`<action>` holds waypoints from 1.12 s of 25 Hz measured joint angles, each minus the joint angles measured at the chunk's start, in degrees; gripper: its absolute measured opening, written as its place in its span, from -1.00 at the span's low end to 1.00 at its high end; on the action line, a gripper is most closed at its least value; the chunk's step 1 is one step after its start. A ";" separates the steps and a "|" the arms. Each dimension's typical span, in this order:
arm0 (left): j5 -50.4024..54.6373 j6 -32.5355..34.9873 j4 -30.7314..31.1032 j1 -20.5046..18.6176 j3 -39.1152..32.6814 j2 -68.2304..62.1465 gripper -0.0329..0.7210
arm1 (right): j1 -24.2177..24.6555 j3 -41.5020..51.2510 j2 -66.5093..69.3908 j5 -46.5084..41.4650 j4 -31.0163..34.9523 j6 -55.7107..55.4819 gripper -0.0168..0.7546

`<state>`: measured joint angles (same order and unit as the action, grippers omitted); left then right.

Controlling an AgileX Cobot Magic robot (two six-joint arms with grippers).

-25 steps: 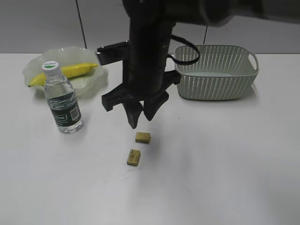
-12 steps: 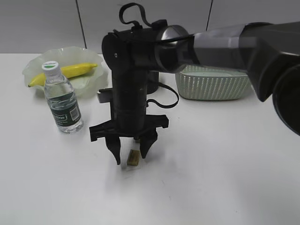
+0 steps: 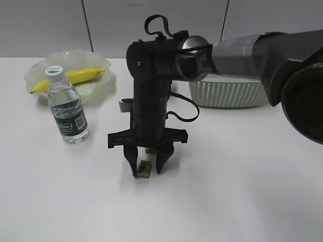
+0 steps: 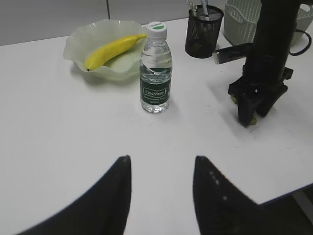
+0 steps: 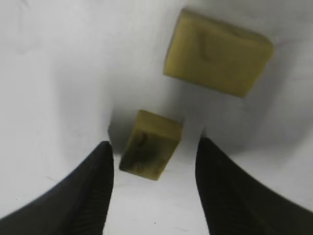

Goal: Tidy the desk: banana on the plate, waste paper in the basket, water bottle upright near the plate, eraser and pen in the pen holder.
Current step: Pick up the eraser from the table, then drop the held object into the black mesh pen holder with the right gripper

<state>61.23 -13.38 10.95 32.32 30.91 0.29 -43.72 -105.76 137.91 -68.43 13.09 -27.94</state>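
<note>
Two olive-yellow rubber eraser blocks under one vertical arm.
The right arm's black two-fingered gripper (image 3: 147, 169) points straight down, unclenched, its fingers astride the nearer eraser (image 5: 149, 144) without touching; the second eraser (image 5: 216, 52) lies just beyond on the plain white desk (image 3: 242, 191).

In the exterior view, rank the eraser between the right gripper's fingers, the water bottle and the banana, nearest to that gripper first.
1. Eraser, between the open fingers of the right gripper.
2. Water bottle, upright to its left.
3. Banana, on the plate, far left and behind.
</note>
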 joint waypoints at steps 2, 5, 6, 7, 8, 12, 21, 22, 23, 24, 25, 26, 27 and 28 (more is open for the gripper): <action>0.00 0.00 0.00 0.00 0.00 0.00 -0.08 | 0.00 0.00 0.00 0.82 0.87 0.00 0.12; 0.00 0.05 0.00 0.00 0.00 0.00 -0.08 | 0.00 0.00 0.49 1.29 2.22 0.00 -0.02; 0.00 0.05 0.00 0.00 0.00 0.00 -0.08 | 0.00 0.00 0.61 1.06 2.23 0.00 -0.11; 0.00 0.05 0.00 0.00 0.00 0.00 -0.08 | 0.00 0.00 0.61 0.96 2.17 0.00 -0.21; 0.00 0.05 0.00 0.00 0.00 0.02 -0.08 | 0.00 0.00 0.61 0.83 2.11 0.20 -0.37; 0.00 0.05 0.00 0.00 0.00 0.02 -0.08 | 0.00 -1.30 0.79 -0.14 1.48 2.22 -0.42; 0.00 0.05 0.00 0.00 0.00 0.07 -0.08 | 0.00 -15.87 -2.71 -1.37 -8.11 4.93 -0.42; 0.00 0.05 0.00 0.00 0.00 0.07 -0.08 | 0.12 -17.79 -3.32 -1.37 -10.52 4.98 -0.42; 0.00 0.05 0.00 0.00 0.00 0.07 -0.08 | 0.32 -20.12 -3.69 -1.37 -12.51 4.98 -0.42; 0.00 0.05 0.00 0.00 0.00 0.07 -0.08 | 0.47 -22.43 -3.90 -1.37 -14.06 4.98 -0.42; 0.00 0.05 0.00 0.00 0.00 0.07 -0.08 | 0.85 -24.08 -3.98 -1.20 -15.70 4.99 -0.42; 0.00 0.05 0.00 0.00 0.00 0.07 -0.08 | 1.41 -25.56 -4.04 -0.53 -16.92 5.04 -0.42; 0.00 0.05 0.00 0.00 0.00 0.07 -0.08 | 2.13 -26.45 -4.04 0.84 -17.50 5.04 -0.42; 0.00 0.05 0.00 0.00 0.00 0.07 -0.08 | 2.81 -26.84 -4.04 2.68 -17.90 5.09 -0.42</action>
<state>61.23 -13.33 10.95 32.32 30.91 0.36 -40.91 -132.60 133.87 -65.75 -4.81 -22.85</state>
